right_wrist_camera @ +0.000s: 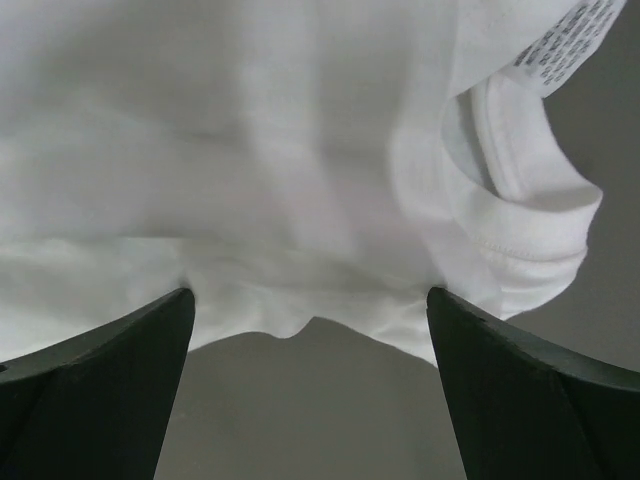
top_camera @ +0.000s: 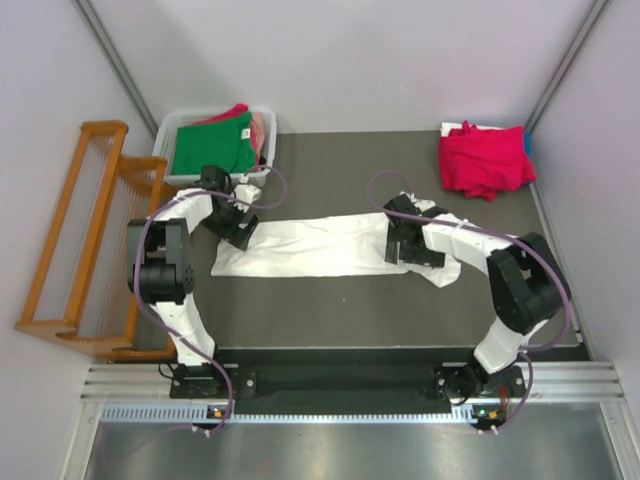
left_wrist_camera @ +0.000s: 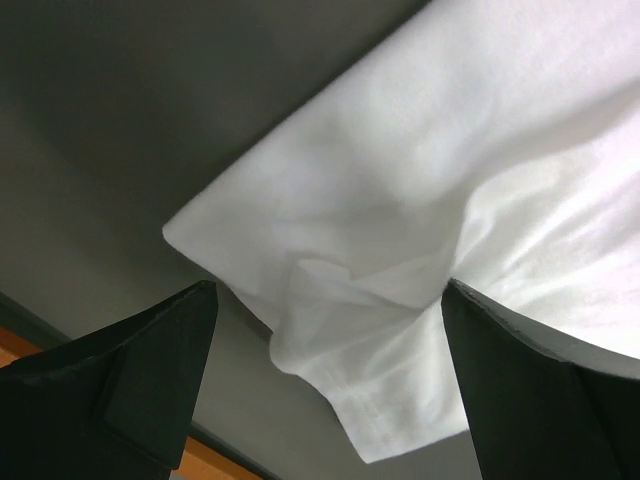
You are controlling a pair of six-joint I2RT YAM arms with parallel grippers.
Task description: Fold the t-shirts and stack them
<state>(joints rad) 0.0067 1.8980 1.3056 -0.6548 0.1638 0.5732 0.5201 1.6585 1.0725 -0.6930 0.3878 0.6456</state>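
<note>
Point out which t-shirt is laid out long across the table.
The white cloth t-shirt, in the middle; the bright green one sits in the white plastic basket, the crimson ones lie heaped far right.

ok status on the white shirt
Claws open: left claw over one end, right claw over collar end. Target white cloth t-shirt flat in a long strip, ungripped. Nothing on it.

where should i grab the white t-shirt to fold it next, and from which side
Probably at the two short ends of the white t-shirt, from above, since it lies as a long flat strip. The open left fingers straddle the hem corner, and the open right fingers straddle the edge beside the collar.
</note>
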